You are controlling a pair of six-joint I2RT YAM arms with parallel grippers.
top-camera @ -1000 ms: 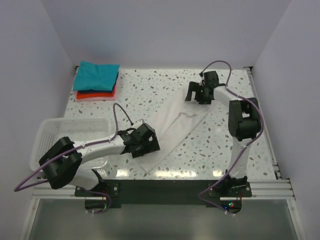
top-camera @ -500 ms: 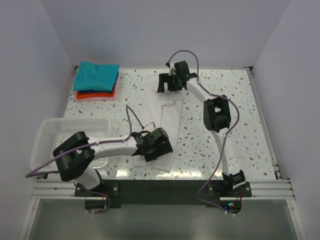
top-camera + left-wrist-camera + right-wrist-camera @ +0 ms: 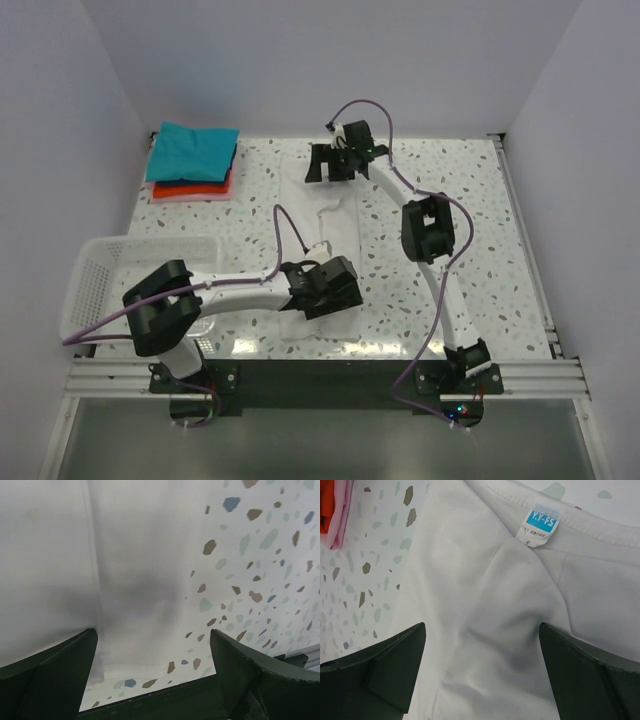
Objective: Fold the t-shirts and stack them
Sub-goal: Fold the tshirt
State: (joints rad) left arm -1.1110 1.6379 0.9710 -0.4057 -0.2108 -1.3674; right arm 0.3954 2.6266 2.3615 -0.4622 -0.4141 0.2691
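We are working with the white t-shirt (image 3: 338, 222), which is lying as a long narrow strip down the middle of the table (image 3: 480, 230), running from the upper centre of the top view toward the lower centre. The teal shirt (image 3: 192, 150) is sitting folded on the red-orange shirt (image 3: 190, 187) in the upper left corner, and the basket (image 3: 90, 270) is standing at the left edge.

The left gripper (image 3: 152, 635) is hovering over the lower end of the strip. Its jaws are standing wide apart and are gripping nothing, and the hem (image 3: 135, 666) is showing between them. The right gripper (image 3: 482, 627) is hanging over the upper end, just below the neck label (image 3: 540, 523). Its jaws are likewise spread wide and are not pinching any cloth.

We are judging this cloth to be light, limp and thin. It is going to sag and crease wherever it is not supported, and it is probably going to slide easily on the smooth speckled top. We are therefore thinking of pinching through all the layers at once, close to the edge at each end: by the hem below and near the neckline above. That way the strip is lifting evenly and not unfolding.
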